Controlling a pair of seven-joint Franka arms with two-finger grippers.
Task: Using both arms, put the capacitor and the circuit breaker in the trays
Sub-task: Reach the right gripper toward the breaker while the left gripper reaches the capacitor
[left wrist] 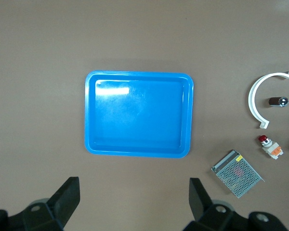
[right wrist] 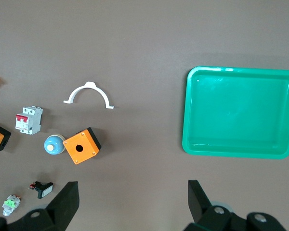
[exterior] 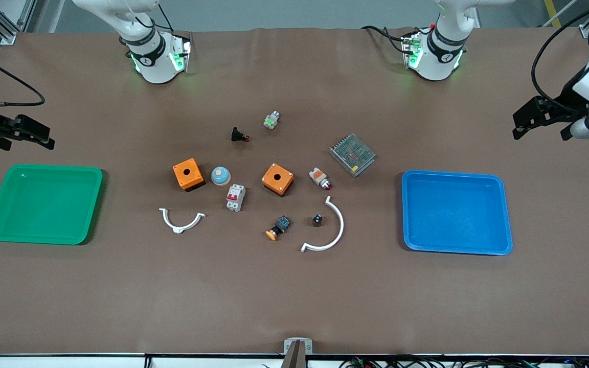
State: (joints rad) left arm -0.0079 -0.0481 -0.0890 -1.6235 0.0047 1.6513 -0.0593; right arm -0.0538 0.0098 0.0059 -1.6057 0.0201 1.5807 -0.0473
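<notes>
— Two trays, both bare: nothing placed so far, I judge, so the whole job is left. Want the list, nearest first?

— Go on.

— One large white plastic arc; inside its curve, one capacitor, a tiny black cylinder with a silvery top. Just beside, toward the right arm's end, one blue-black switch with an orange cap. One smaller white plastic arc.

— And the trays?

— One blue plastic tray at the left arm's end, one green plastic tray at the right arm's end.

— The breaker?

— One circuit breaker, a white-grey block with a red toggle, lying between the two orange square boxes, a little nearer the camera than they are. Also one pale blue dome button, one white-orange lamp with a red tip, one grey mesh-covered metal unit. Farthest: one black button with a red tip, one small silvery part with green.

— The claws?

— Two. Left gripper hangs near the blue tray, fingers wide, holding nothing. Right gripper hangs near the green tray, likewise wide and bare.
</notes>
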